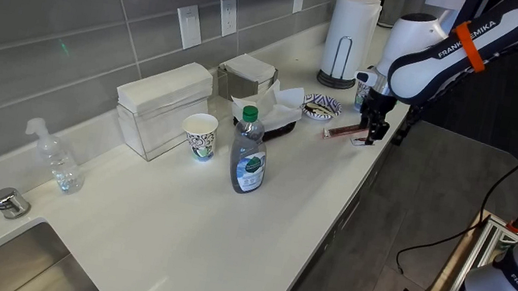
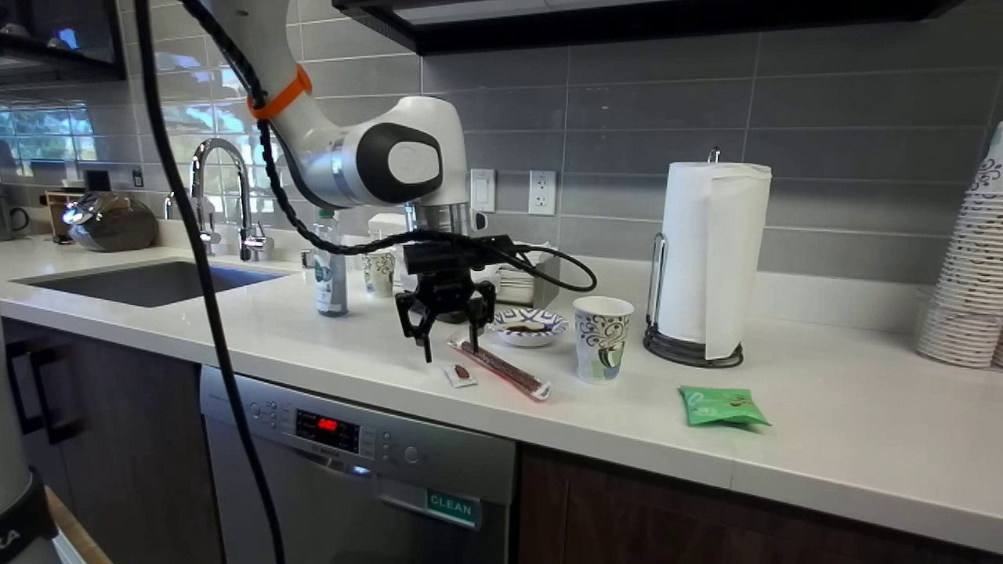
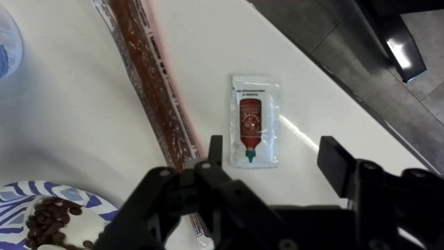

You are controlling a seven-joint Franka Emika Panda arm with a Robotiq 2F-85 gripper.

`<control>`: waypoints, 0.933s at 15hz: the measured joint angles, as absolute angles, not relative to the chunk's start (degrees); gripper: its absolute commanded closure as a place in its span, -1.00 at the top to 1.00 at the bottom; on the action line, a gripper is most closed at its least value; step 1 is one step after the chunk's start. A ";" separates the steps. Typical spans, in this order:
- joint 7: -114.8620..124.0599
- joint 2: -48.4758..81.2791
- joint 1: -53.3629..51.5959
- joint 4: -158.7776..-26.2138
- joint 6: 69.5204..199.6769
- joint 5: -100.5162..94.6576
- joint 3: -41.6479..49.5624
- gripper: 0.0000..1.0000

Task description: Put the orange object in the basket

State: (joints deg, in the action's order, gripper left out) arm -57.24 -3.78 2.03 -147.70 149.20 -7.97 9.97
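Gripper (image 2: 451,351), black, two-fingered: tips spread apart, pointing down above the white counter (image 1: 204,240). Sachet (image 3: 270,139), red-printed: flat on the counter, partly framed between the tips in the wrist view. Stick (image 3: 144,62), orange-red, clear-wrapped: on the counter just beside the sachet; contact with the nearer tip cannot be told. Patterned bowl (image 3: 41,189) of dark beans (image 3: 48,222), patterned cup (image 2: 602,341), upright: both near the stick. Basket (image 1: 284,131), dark, low, lined with white paper (image 1: 272,109): beyond the bowl, apart from the stick, partly hidden by a green-capped bottle (image 1: 248,164) in an exterior view.
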 measured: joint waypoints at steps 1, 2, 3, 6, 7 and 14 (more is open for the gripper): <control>-57.78 -3.02 2.13 -147.70 150.19 -7.82 9.85 0.34; -58.25 -2.28 2.20 -147.70 151.16 -7.63 9.66 0.28; -58.69 -1.61 2.22 -147.70 151.97 -7.29 9.43 0.25; -59.47 0.06 2.23 -147.70 153.84 -6.23 8.40 0.11; -59.72 0.48 2.24 -147.70 154.17 -5.88 8.06 0.08; -60.09 0.75 2.79 -147.69 154.36 -5.74 7.20 -0.48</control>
State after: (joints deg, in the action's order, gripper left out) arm -60.09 0.75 2.79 -147.69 154.36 -5.74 7.20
